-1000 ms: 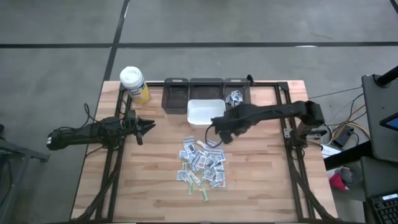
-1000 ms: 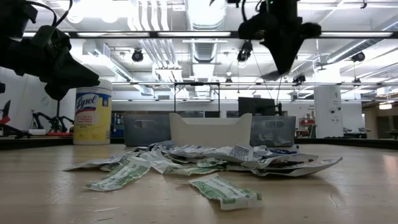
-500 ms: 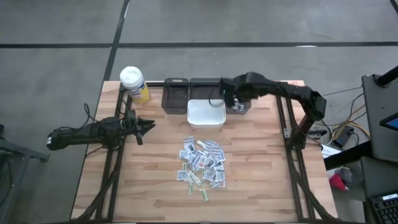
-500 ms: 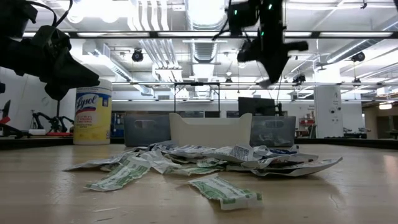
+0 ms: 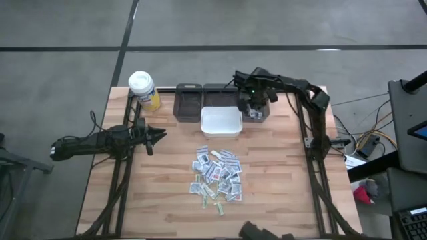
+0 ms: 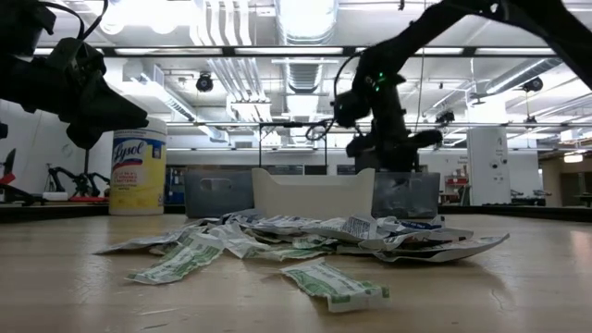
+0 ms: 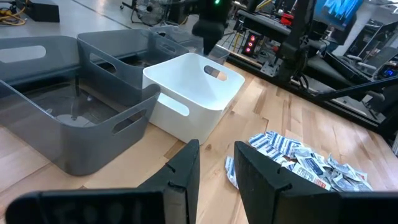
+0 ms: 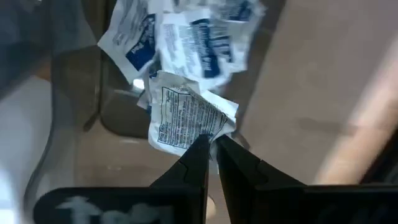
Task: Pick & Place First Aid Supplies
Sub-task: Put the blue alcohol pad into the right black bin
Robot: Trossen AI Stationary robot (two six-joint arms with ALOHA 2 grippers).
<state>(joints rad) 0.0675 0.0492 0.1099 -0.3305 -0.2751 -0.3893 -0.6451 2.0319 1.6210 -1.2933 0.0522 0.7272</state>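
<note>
Moved since one second ago: right gripper (image 5: 254, 107), from above the bare wood between white bin and packet pile to over the rightmost grey bin (image 5: 255, 107) at the table's far edge; arm now folded back along the right side.

Right gripper, grip: fingers (image 8: 198, 163) pinched together on the edge of one white packet (image 8: 186, 119) with black print, hanging just above the grey bin's floor. More packets, white with blue print (image 8: 205, 37), already lying in that same bin.

Left gripper (image 5: 162, 135): parked over the left part of the table, well apart from the pile, pointing toward the middle. Fingers (image 7: 181, 176) standing slightly apart, nothing between them.

First aid supplies, main stock: loose pile of small flat packets (image 5: 217, 175) at mid-table, nearer the front edge than the bins; white with blue, red and green print. One green-printed strip (image 6: 335, 284) lying apart at the front of the pile.

Containers: white bin (image 5: 221, 121) in front of three grey bins in a row, touching or nearly touching them.

Other: yellow wipes canister with white cap (image 5: 143, 90), upright at the far-left corner.
</note>
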